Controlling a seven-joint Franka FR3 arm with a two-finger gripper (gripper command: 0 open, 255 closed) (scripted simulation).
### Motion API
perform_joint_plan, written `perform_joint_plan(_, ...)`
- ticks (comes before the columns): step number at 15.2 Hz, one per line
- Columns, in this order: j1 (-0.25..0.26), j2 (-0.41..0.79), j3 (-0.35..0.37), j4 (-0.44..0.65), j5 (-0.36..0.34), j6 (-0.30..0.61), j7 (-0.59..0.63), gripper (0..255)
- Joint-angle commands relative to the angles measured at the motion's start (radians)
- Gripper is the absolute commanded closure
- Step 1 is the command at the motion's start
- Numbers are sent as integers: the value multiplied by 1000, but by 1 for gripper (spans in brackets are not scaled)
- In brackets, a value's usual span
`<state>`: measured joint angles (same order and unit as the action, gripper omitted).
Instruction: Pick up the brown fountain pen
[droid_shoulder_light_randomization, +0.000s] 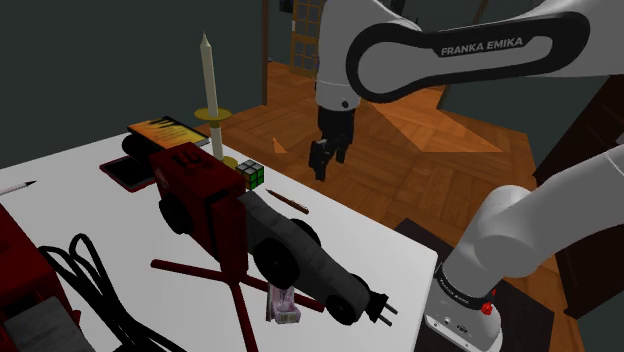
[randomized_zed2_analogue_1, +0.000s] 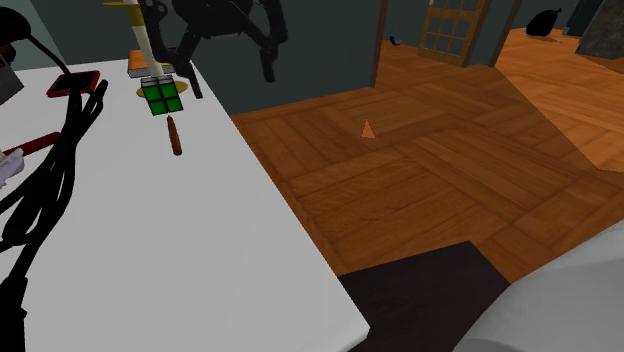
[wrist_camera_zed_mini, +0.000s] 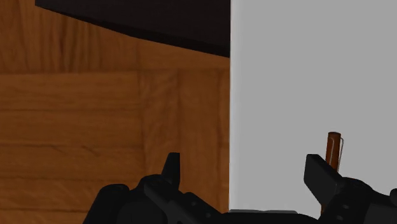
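Observation:
The brown fountain pen (droid_shoulder_light_randomization: 287, 201) lies flat on the white table (droid_shoulder_light_randomization: 400, 262), close to the edge that borders the wood floor. It lies just in front of a Rubik's cube (randomized_zed2_analogue_1: 161, 96) in the second exterior view, where the pen (randomized_zed2_analogue_1: 175, 135) points away from the camera. My black gripper (droid_shoulder_light_randomization: 327, 162) hangs open above that table edge, a little beyond the pen and off to its floor side. In the wrist view the gripper (wrist_camera_zed_mini: 245, 170) straddles the table edge, and the pen's end (wrist_camera_zed_mini: 333, 148) stands just beside one finger (wrist_camera_zed_mini: 320, 173), not between the two.
A tall candle (droid_shoulder_light_randomization: 209, 85) on a yellow holder stands behind the cube (droid_shoulder_light_randomization: 251, 175). A red and grey jointed robot arm on a red stand crowds the table's middle. Black cables (randomized_zed2_analogue_1: 45, 170) trail over the table's near left side. A small patch of light falls on the floor.

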<state>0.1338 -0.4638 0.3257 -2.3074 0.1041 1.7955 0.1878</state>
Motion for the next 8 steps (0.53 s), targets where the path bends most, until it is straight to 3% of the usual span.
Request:
perform_joint_plan(1,7,58,34,34,4,37,36,0)
perform_joint_plan(8,27,249,135,158,-27,136,154,0)
